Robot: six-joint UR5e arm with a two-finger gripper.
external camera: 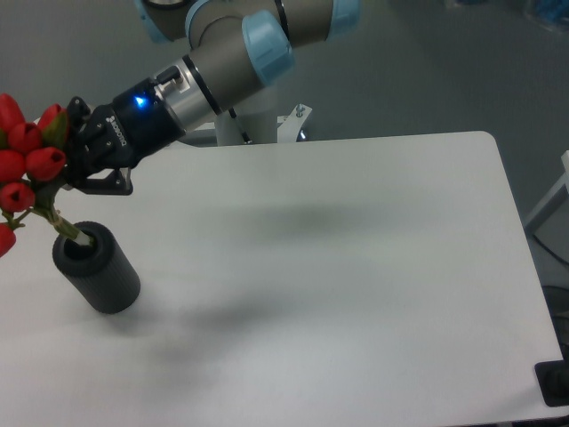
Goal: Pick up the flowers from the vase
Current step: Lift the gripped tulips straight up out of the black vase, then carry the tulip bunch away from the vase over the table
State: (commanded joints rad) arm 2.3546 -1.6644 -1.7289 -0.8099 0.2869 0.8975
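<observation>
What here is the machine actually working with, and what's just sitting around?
Part of the job:
- the flowers, red tulip buds, stem ends at the vase's mouth
- the vase, a dark cylinder standing on the table
- the end effector, closed on the flower stems just below the buds

Just there:
- the white table
- a small white bracket behind the table's far edge

arm reaching left, tilted down | gripper [67, 173] jaws seemingly clamped | wrist light blue
</observation>
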